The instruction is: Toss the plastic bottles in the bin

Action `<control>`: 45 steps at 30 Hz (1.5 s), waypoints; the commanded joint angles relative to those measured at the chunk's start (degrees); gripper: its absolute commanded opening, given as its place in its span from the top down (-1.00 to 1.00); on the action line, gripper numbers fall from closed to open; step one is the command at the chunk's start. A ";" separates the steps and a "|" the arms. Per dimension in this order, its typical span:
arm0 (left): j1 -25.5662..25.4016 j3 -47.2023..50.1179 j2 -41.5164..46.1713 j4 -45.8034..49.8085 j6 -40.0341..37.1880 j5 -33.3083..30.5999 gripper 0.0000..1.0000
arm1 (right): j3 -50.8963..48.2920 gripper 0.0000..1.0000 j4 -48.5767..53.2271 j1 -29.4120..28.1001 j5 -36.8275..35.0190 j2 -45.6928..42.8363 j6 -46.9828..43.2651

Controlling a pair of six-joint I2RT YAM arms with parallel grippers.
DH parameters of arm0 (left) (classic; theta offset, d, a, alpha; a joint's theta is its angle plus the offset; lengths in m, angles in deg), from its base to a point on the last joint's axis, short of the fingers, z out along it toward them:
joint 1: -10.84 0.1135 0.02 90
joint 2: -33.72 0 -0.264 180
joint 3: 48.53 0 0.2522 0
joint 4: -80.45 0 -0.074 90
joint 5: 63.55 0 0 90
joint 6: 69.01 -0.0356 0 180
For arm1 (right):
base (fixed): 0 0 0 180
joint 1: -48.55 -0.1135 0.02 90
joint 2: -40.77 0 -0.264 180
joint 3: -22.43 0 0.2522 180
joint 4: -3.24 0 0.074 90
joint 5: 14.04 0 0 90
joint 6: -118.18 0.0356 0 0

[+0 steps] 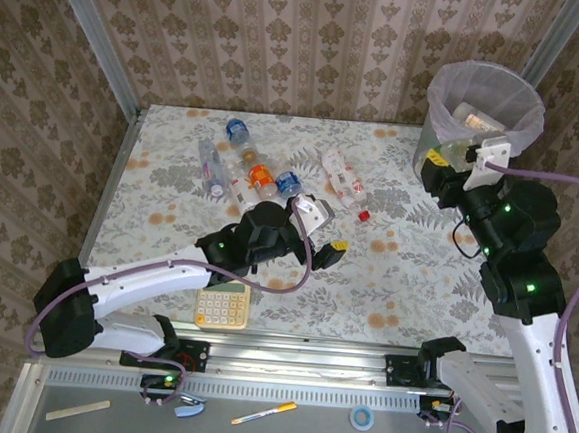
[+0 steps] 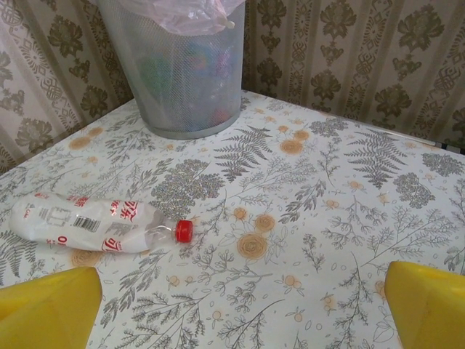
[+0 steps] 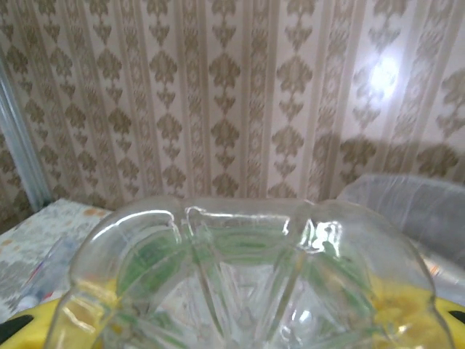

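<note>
Top external: left gripper (image 1: pixel 320 231) is out over the middle of the table (image 1: pixel 415 277), jaws spread wide, nothing between them. A cluster of plastic bottles (image 1: pixel 245 171) lies at the far left of the table. A red-capped bottle (image 1: pixel 342 177) lies apart to its right, just beyond the left gripper. Yellow calculator (image 1: pixel 222 307) is at the near edge. Bin (image 1: pixel 442 83), grey with a pale liner, stands in the far right corner, and the right gripper (image 1: pixel 463 152) sits at its near rim. Left wrist: yellow fingers (image 2: pixel 47 309) at the lower corners, wide apart, empty. The red-capped bottle lies on its side ahead-left, cap pointing right, with the mesh bin behind it, well apart. Right wrist: jaws partly closed on a clear bottle (image 3: pixel 247 269) with a greenish tint. Its ribbed base faces the camera, yellow pads (image 3: pixel 410 309) against either side, bin liner at the right edge.
</note>
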 commanded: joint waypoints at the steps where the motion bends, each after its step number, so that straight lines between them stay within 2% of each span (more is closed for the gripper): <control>1: 0.46 0.70 1.34 -0.58 1.44 -0.78 -1.00 | 2.40 0.33 -8.23 0.15 -3.60 -0.36 -5.01; 9: 0.68 1.48 2.21 -0.42 1.71 -1.20 -0.99 | 2.36 0.37 -19.66 0.14 -7.41 0.51 -11.34; 14: 0.98 1.83 2.57 -0.64 1.88 -1.56 -1.00 | 4.18 0.37 -22.91 0.17 -7.53 3.36 -13.29; 22: 1.32 2.58 3.73 -1.15 1.79 -1.39 -0.99 | 5.73 0.44 -33.49 0.16 -8.27 5.71 -15.74; 27: 1.67 3.69 4.59 -2.08 2.24 -1.28 -0.99 | 8.14 0.44 -36.57 0.15 -3.70 7.57 -20.63; 34: 1.99 5.00 5.49 -2.59 2.66 -1.39 -0.99 | 10.22 0.53 -40.47 0.20 -2.12 9.46 -26.17; 45: 2.52 6.43 6.83 -2.92 2.90 -1.65 -0.99 | 12.68 0.56 -43.90 0.13 1.17 9.64 -28.90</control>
